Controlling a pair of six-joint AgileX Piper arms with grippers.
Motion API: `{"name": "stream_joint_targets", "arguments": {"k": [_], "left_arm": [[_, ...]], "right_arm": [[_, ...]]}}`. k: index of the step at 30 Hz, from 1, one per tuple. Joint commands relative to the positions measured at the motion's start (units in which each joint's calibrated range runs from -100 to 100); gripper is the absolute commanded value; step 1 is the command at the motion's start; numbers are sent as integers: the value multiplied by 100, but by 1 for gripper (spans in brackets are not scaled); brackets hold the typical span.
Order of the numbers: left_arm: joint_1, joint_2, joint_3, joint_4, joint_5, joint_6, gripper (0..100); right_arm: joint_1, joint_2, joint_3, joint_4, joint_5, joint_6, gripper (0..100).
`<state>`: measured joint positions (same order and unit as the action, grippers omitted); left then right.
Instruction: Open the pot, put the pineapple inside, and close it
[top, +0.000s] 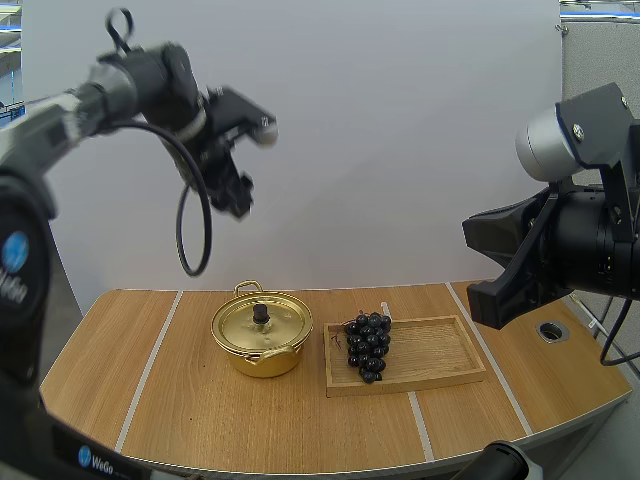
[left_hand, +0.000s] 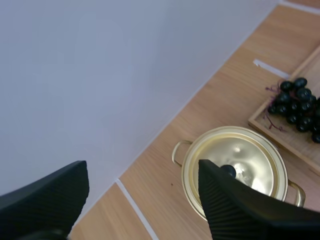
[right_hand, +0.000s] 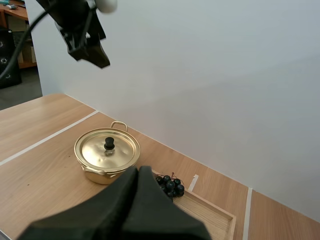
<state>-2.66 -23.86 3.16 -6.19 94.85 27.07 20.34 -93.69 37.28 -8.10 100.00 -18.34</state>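
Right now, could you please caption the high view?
Left gripper hovers high above the lidded pot; grapes lie in the tray.

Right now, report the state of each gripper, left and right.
Left gripper: open, holding nothing.
Right gripper: shut, holding nothing.

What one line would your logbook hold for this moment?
left gripper open, raised, aimed toward pot | right gripper shut, raised | lid on pot | grapes in wooden tray beside pot
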Motion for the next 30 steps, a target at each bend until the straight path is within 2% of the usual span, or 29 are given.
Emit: {"name": "stream_joint_targets", "arguments": {"k": [1, 8, 9, 10, 11, 12, 13, 16, 20, 24, 30], "left_arm": [[-25, -545, -316, 8, 201, -217, 100], [-25, -1597, -520, 8, 515, -240, 100], [-25, -1782, -520, 8, 515, -240, 85], [-25, -1902, -520, 8, 515, -240, 66], [-25, -2048, -520, 8, 515, -251, 45], [-25, -2199, -520, 8, 515, -282, 17], [-25, -2348, -520, -5, 515, -301, 0], [-25, -2723, -520, -41, 515, -459, 0], [-25, -3262, -520, -84, 515, -612, 0], [-25, -3694, -400, -84, 489, -1261, 0], [-25, -4458, 128, -84, -189, -2093, 0]], "right_arm": [[6, -48, 3, -47, 0, 12, 0], [-48, -63, 3, 246, 0, 12, 0], [-104, -63, 3, 352, 0, 12, 0], [-137, -63, 3, 446, 0, 12, 0], [-217, -63, 3, 578, 0, 12, 0], [-293, -63, 3, 672, 0, 12, 0], [-377, -63, 3, 759, 0, 12, 0], [-590, -63, 3, 866, 0, 12, 0], [-1086, -63, 3, 810, 0, -37, 0], [-1552, -63, 3, 876, 0, -65, 0], [-1841, -94, 3, 1065, 0, 80, 0]]}}
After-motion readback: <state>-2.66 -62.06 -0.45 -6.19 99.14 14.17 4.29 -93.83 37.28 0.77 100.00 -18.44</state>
